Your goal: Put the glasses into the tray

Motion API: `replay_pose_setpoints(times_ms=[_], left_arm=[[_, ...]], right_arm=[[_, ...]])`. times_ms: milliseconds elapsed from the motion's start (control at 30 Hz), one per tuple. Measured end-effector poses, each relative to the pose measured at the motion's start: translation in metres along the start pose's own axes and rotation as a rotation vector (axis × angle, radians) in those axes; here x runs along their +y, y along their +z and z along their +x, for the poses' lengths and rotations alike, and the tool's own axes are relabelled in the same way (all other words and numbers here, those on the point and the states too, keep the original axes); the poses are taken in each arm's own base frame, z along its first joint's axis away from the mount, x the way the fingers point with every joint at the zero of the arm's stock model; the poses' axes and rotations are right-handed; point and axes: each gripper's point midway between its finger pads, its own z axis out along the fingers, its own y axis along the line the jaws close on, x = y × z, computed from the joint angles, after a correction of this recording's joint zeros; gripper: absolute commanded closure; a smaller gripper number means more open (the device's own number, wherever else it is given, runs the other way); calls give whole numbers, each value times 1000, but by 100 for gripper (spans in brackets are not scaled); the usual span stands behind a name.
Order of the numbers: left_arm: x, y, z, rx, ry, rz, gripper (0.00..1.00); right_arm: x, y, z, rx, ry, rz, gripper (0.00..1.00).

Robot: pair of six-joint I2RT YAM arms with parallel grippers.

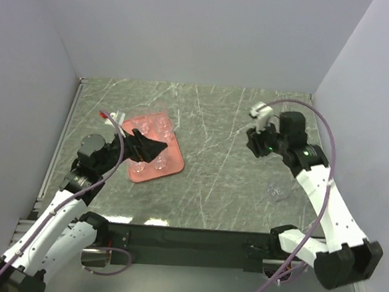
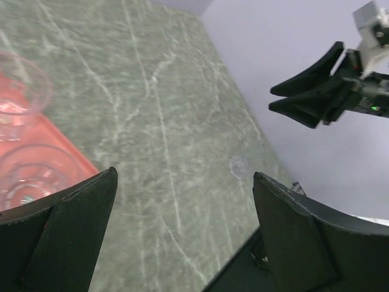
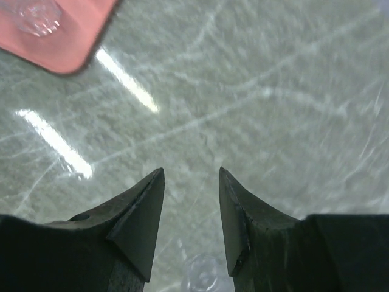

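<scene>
On the desk (image 1: 223, 121) beside the right arm (image 1: 324, 195) one glass (image 1: 279, 191) stands well apart from the tray (image 1: 173, 166) holding the other glasses (image 1: 159, 125), so we judge the part-open, empty right tool (image 3: 191, 173) must next lower around it, left tool (image 2: 185, 176) gaping empty above the tray.

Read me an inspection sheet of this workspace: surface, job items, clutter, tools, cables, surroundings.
Surface: grey-green marbled table, with streaks of light glare.
Job's things: the pink tray holds several clear glasses; one loose glass stands on the table outside the tray, near the right arm.
Clutter: nothing seen.
Tools: left tool is wide open and empty, by the tray's edge; right tool is open and empty, above bare table.
Cables: a purple cable loops off each arm.
Surroundings: plain pale walls on three sides.
</scene>
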Motion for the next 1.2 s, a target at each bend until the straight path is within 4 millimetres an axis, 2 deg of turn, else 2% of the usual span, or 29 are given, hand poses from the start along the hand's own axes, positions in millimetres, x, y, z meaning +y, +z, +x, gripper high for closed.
replay_pose_setpoints(times_ms=[100, 200, 433, 567, 733, 967, 1100, 1200], left_arm=[[-14, 8, 12, 39, -33, 41, 1], [-26, 19, 32, 100, -63, 66, 1], [-64, 44, 82, 259, -93, 101, 1], [-90, 56, 101, 306, -90, 125, 1], [-109, 72, 128, 352, -83, 139, 1], [-114, 88, 168, 429, -72, 107, 1], [-124, 96, 177, 445, -62, 110, 1], [-135, 98, 177, 444, -56, 126, 1]], right_arm=[[-21, -16, 33, 15, 107, 85, 51], [-37, -29, 57, -1, 197, 173, 51], [-63, -44, 97, -20, 360, 302, 52], [-72, -46, 115, 5, 419, 328, 52], [-75, -48, 129, 39, 427, 323, 52], [-78, -45, 161, 132, 473, 290, 48], [-75, -42, 184, 195, 527, 238, 48], [-70, -41, 194, 225, 550, 204, 48]])
